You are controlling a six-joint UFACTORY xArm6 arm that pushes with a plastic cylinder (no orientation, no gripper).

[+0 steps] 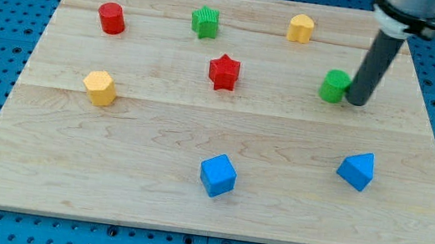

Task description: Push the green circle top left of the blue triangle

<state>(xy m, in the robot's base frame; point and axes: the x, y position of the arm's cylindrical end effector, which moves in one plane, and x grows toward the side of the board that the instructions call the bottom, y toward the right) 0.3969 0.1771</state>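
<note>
My tip [356, 102] touches the green circle's [334, 86] right side, right of frame centre on the worktop [157, 131]; the blue triangle [357, 170] lies below-right; no claw here, only the bare rod

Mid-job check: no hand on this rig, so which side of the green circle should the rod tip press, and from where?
Press its top-right wall. The green circle sits above and left of the blue triangle, and my tip already touches its right side. The round wall may slip off an off-centre push, so aim through the centre, nudging it down toward the triangle's upper left.
</note>
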